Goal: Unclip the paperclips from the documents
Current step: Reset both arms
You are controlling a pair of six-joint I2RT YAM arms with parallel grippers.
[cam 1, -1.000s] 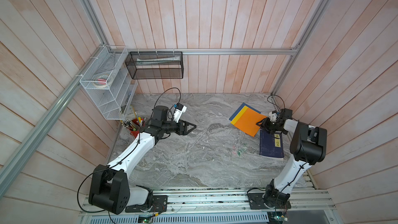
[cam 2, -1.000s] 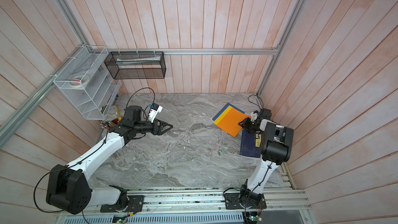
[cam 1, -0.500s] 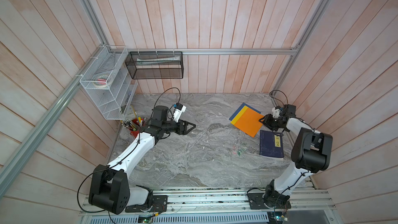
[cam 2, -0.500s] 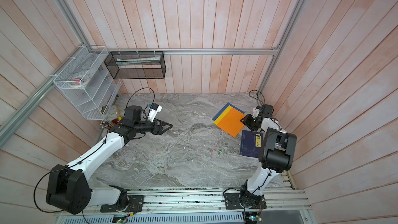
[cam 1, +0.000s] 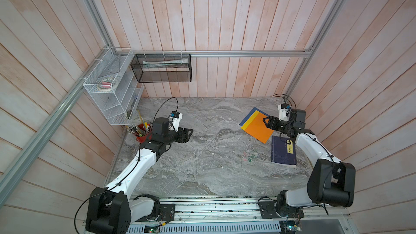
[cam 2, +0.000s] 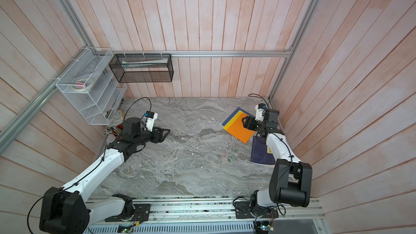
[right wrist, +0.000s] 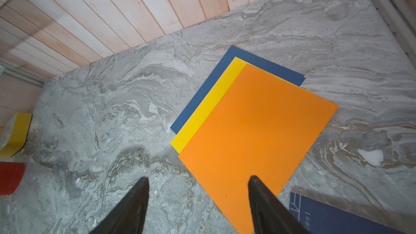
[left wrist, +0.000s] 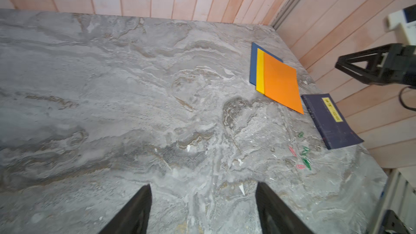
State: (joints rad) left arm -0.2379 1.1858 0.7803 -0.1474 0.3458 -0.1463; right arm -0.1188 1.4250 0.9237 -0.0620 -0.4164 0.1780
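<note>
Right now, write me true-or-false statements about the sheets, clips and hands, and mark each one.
1. The orange sheet lies on top of the yellow sheet and the blue sheet. True.
2. The right hand grips the orange sheet. False: it is open and holds nothing.
3. Loose paperclips lie on the table near the navy book. True.
4. The left hand is shut. False: it is open and empty.

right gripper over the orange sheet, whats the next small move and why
Probably pull the right gripper back: it hangs open and empty over the orange sheet, no clip shows on the stacked edges in view, and loose paperclips lie near the book.
</note>
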